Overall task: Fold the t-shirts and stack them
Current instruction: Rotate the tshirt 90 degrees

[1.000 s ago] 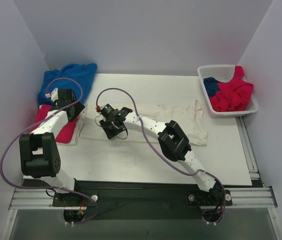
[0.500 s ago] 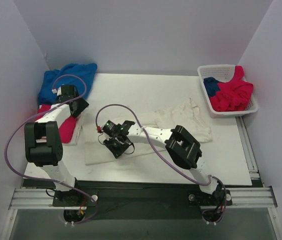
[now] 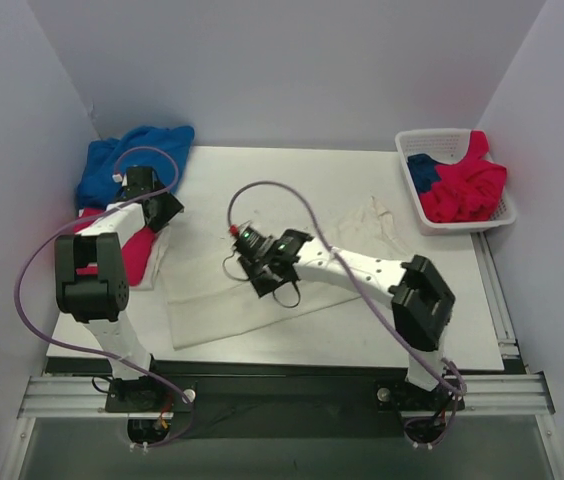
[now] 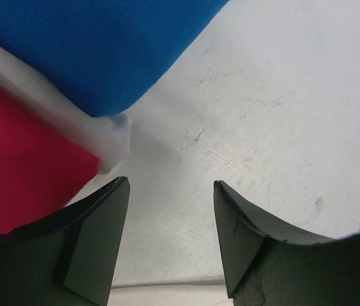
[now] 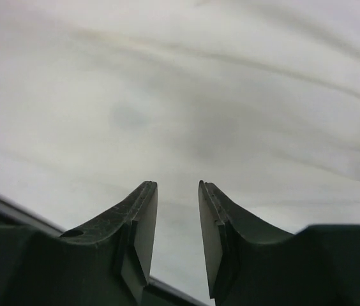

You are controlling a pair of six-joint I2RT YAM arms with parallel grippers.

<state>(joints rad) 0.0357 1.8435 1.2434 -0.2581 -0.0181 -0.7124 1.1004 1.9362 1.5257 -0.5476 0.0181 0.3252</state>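
The large cream-white t-shirt point(image 3: 212, 300) lies flat across the middle of the table. My right gripper point(image 3: 267, 275) hovers low over it. In the right wrist view the jaws point(image 5: 177, 191) stand a little apart with nothing between them, cream cloth point(image 5: 180, 95) beyond. A royal blue t-shirt point(image 3: 127, 155) and a crimson-pink one point(image 3: 132, 255) lie at the far left. My left gripper point(image 3: 164, 210) is beside them, open and empty point(image 4: 170, 191) over bare table. Blue cloth point(image 4: 103, 44), crimson cloth point(image 4: 20, 166) and a pale cloth edge point(image 4: 106, 137) sit just ahead on its left.
A white lattice basket point(image 3: 430, 135) stands at the back right, holding a crimson shirt point(image 3: 462, 190) and a blue one point(image 3: 422, 172). Grey walls close in the left, back and right. A purple cable loops over each arm.
My right gripper has swung to the right, and the cream shirt's left part now lies spread wider toward the near edge. The left gripper has moved slightly to the right.
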